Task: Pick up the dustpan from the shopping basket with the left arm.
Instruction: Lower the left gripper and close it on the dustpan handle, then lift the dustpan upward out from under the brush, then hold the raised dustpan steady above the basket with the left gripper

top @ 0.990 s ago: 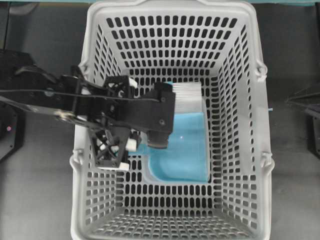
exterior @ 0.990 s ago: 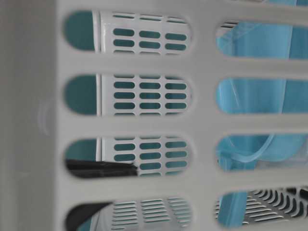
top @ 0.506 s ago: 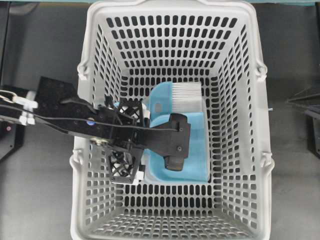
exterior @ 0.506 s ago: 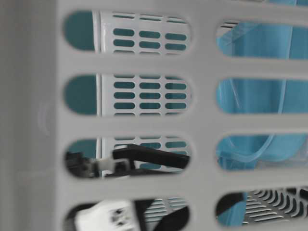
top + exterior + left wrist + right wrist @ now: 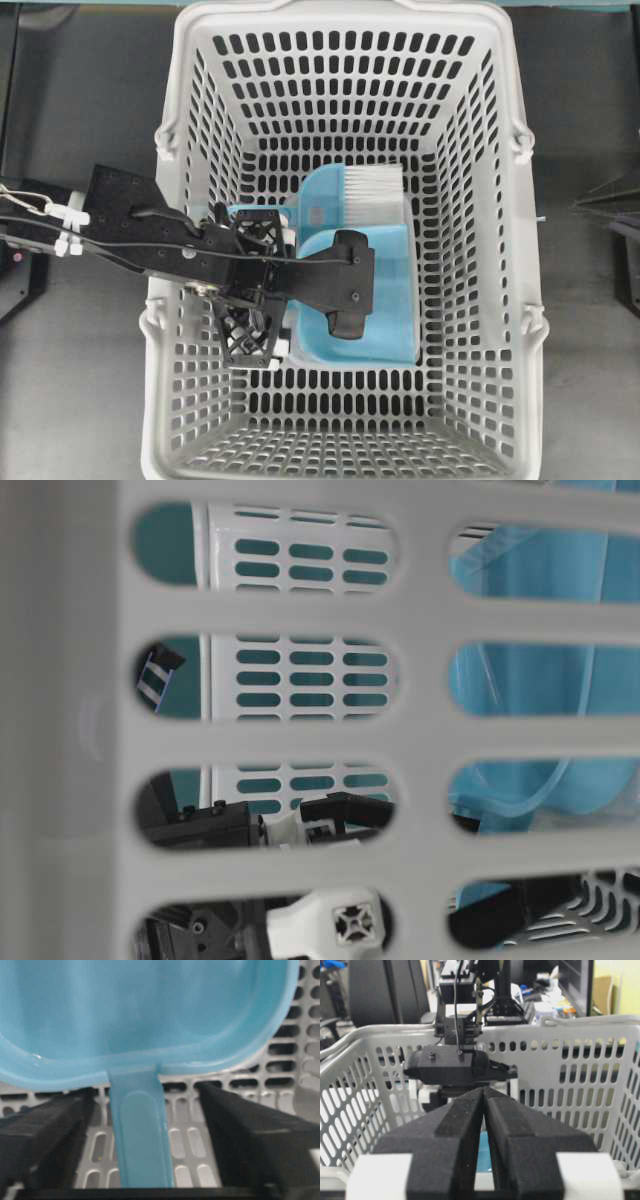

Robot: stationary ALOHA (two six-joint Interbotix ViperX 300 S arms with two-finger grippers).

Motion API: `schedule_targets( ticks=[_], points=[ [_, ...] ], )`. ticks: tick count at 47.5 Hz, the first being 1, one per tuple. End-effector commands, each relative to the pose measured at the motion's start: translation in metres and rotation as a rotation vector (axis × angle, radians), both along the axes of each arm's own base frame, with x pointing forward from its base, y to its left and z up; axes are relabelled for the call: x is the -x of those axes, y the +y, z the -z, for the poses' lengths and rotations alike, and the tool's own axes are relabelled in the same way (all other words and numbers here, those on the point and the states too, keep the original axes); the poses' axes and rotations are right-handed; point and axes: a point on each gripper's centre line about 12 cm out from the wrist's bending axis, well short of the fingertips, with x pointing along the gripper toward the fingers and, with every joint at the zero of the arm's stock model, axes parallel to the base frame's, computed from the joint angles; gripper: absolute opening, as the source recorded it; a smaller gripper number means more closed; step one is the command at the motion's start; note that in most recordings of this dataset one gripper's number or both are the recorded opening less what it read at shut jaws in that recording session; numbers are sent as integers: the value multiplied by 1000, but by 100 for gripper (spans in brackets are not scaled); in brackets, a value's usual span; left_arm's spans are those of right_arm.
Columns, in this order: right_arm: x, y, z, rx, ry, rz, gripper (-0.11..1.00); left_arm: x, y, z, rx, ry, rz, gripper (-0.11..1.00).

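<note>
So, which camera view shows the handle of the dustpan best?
The left wrist view: the dustpan handle lies plainly between the open fingers. Overhead, the left arm hides it. Table level shows only blue through the basket wall. The right wrist view shows none.

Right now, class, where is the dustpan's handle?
In the left wrist view the dustpan's handle lies on the shopping basket floor, between the open left gripper fingers.
</note>
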Motion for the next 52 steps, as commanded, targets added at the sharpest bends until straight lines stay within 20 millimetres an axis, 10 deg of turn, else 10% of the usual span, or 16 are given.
schedule_targets(
  ticks=[1,8,52],
  points=[
    [-1,1,-2,-6,-4,-3,0,-3,0,-9,3,-40,2,66],
    [-1,1,-2,-5,-3,-8,0,-3,0,-24,11,-93,4,30],
    [0,2,1,-52,3,-12,0,46,25,-198,53,-452,-46,31]
  ],
)
